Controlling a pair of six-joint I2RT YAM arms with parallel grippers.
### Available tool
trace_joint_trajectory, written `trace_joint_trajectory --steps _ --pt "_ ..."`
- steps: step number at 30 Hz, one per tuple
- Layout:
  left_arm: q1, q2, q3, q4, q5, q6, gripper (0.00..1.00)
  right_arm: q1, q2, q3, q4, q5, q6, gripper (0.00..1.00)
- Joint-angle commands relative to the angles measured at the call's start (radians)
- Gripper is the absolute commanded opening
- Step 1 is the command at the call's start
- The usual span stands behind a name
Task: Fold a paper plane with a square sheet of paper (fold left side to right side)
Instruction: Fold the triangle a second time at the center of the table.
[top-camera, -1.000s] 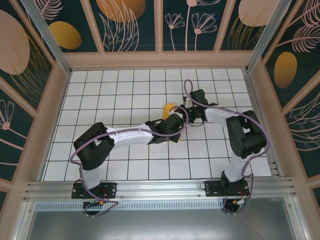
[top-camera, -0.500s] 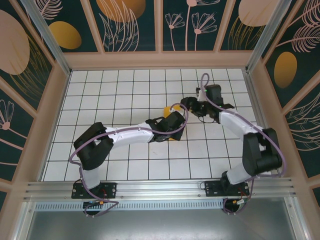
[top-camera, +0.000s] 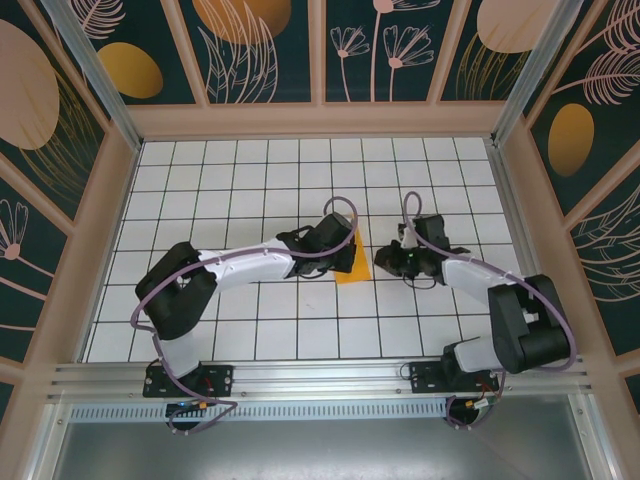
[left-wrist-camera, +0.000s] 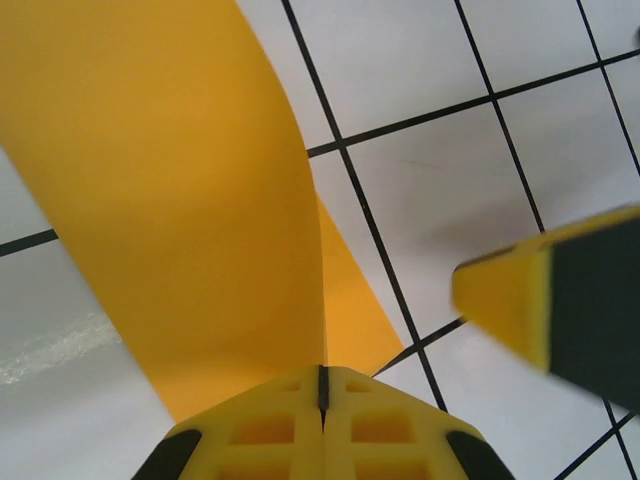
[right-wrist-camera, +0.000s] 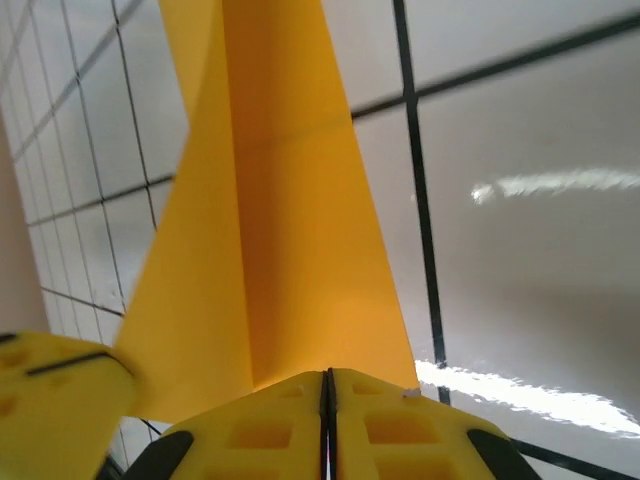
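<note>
The square sheet of paper (top-camera: 352, 268), bright orange, lies creased and folded into a narrow wedge on the white grid table (top-camera: 240, 180) at mid-table. My left gripper (top-camera: 342, 252) sits over its far left part. In the left wrist view the left gripper (left-wrist-camera: 322, 385) is shut, with a lifted, curved flap of the paper (left-wrist-camera: 180, 200) running into its seam. My right gripper (top-camera: 381, 262) is at the paper's right edge. The right wrist view shows the right gripper (right-wrist-camera: 328, 385) shut, its tips at the near edge of the paper (right-wrist-camera: 300, 250); whether it pinches the paper I cannot tell.
The beige frame (top-camera: 320, 120) and patterned panels wall in the grid table on three sides. An aluminium rail (top-camera: 320, 378) with both arm bases runs along the near edge. The two grippers are about one tile apart.
The right arm came nearer and slightly to the right, by the paper's right edge. The left gripper shifted slightly up and left, uncovering more of the orange wedge.
</note>
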Motion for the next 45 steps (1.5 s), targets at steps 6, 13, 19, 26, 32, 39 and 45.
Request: trace_joint_trajectory --steps 6,13,19,26,32,39,45 --pt "0.015 -0.024 -0.020 0.014 0.030 -0.019 0.04 0.104 0.127 0.051 0.065 0.069 0.031 0.11" --pt "0.027 -0.004 -0.014 -0.005 0.008 0.030 0.04 0.123 0.188 0.099 -0.040 0.147 -0.010 0.11" --pt "0.047 0.013 -0.015 -0.014 -0.014 0.094 0.05 0.129 0.208 0.103 -0.091 0.176 -0.038 0.11" --pt "0.053 0.044 -0.006 -0.010 0.015 0.161 0.07 0.134 0.217 0.098 -0.090 0.174 -0.045 0.12" --pt "0.053 0.065 0.000 -0.019 -0.001 0.232 0.07 0.137 0.217 0.099 -0.091 0.171 -0.052 0.12" --pt "0.058 0.090 0.007 0.005 -0.047 0.267 0.06 0.139 0.217 0.098 -0.091 0.166 -0.053 0.12" --pt "0.068 0.110 0.002 0.042 -0.051 0.278 0.06 0.140 0.213 0.096 -0.096 0.166 -0.057 0.12"
